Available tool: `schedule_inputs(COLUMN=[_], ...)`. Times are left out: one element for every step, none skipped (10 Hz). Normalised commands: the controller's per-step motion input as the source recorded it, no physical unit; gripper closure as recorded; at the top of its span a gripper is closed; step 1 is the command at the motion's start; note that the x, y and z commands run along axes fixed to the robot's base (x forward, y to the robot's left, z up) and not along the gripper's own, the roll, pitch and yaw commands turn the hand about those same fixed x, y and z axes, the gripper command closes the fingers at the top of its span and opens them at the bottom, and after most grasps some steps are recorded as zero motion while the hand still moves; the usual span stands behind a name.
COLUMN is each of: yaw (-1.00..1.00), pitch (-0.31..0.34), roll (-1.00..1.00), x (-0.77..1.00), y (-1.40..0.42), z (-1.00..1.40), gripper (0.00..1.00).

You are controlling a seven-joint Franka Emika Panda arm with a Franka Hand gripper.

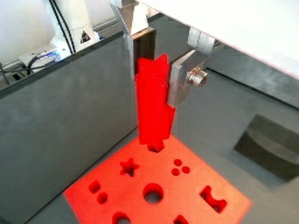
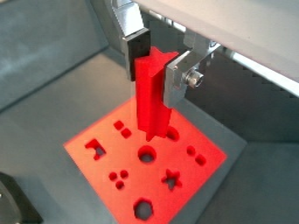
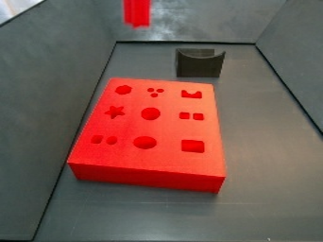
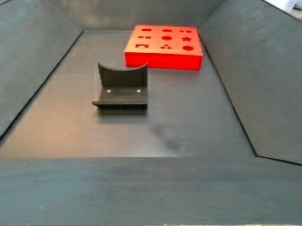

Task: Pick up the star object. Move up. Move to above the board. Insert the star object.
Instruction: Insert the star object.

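Note:
My gripper (image 1: 160,70) is shut on the star object (image 1: 155,101), a tall red peg with a star-shaped section, gripping it near its top end. Both wrist views show this; it also shows in a wrist view (image 2: 153,96) between the fingers of the gripper (image 2: 158,68). The peg hangs upright, high above the board (image 1: 111,197), a flat red slab with shaped holes. The star hole (image 1: 128,164) is open and lies off to the side of the peg's lower end. In a side view only the peg's lower end (image 3: 136,9) shows, above the board (image 3: 89,151). The board (image 4: 165,60) lies at the far end.
The dark fixture (image 4: 120,86) stands on the grey floor apart from the board; it also shows in a side view (image 3: 198,62) and in a wrist view (image 1: 268,144). Sloping grey walls (image 3: 51,66) enclose the floor.

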Motion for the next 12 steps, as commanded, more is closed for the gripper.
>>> schedule_inputs(yaw=[0.00, 0.00, 0.00, 0.00, 0.00, 0.00, 0.00, 0.03, 0.23, 0.30, 0.00, 0.00], pitch=[-0.174, -0.191, -0.203, -0.189, -0.166, -0.154, -0.139, -0.104, -0.031, -0.034, -0.021, 0.000], roll=[0.03, 0.03, 0.01, 0.00, 0.00, 0.00, 0.00, 0.04, 0.11, 0.07, 0.00, 0.00], x=[-0.41, -0.33, -0.29, -0.29, -0.26, -0.23, -0.20, -0.19, -0.25, -0.22, -0.01, 0.00], y=[0.00, 0.00, -0.02, -0.06, -0.05, -0.06, -0.07, -0.07, -0.12, -0.09, 0.00, 0.00], z=[-0.83, -0.88, -0.89, -0.91, -0.95, -0.98, -0.88, -0.75, -0.68, -0.53, 0.00, -0.06], gripper=[1.00, 1.00, 1.00, 1.00, 1.00, 1.00, 1.00, 1.00, 1.00, 1.00, 1.00, 1.00])
